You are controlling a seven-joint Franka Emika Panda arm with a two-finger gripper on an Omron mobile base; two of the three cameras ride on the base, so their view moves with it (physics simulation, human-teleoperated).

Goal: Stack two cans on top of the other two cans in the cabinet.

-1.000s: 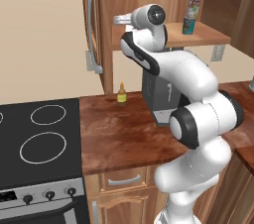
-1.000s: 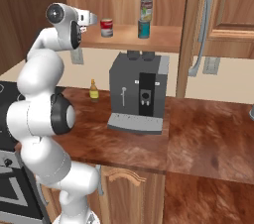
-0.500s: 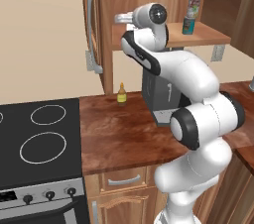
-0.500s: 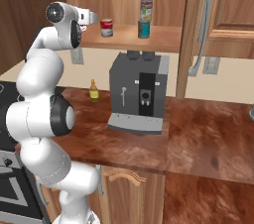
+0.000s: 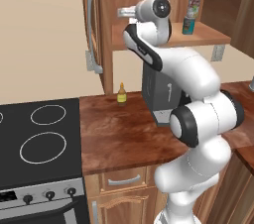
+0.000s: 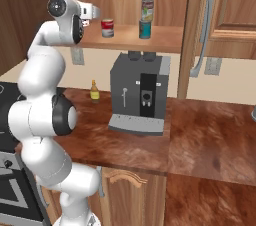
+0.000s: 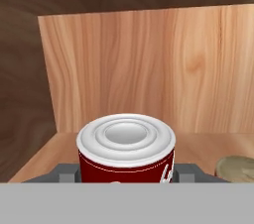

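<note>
Cans first: the dark red can (image 7: 126,154) with its white lid sits right in front of the hand camera, between the two grey fingertips (image 7: 67,172) of the claw (image 7: 128,173), which sit close against its sides. The claw is closed on that can at a fairly wide span. From the right base view another can (image 6: 107,27), red and white, stands upright at the left end of the shelf in the cabinet (image 6: 167,36), while the held can, hidden by the claw, hangs above the board. The arm rises off its base, bends at the elbow above the table (image 6: 200,135), then folds up and over so the wrist is level with the shelf and the claw (image 6: 94,12) reaches in from the open front. In the left base view the claw (image 5: 122,13) sits just above the shelf's near edge. Further along the shelf one stack stands: the green-labelled can (image 6: 147,8) sits squarely on the teal can (image 6: 145,29), both upright and well apart from the red one. At the lower right of the hand view a round pale top (image 7: 237,166) peeks in, and I can't tell what it belongs to. The cabinet door (image 6: 225,10) with the long grey bar handle (image 6: 202,30) stands to the right. Below the shelf, a dark coffee machine (image 6: 140,92) and a small yellow bottle (image 6: 94,91) stand on the table.
</note>
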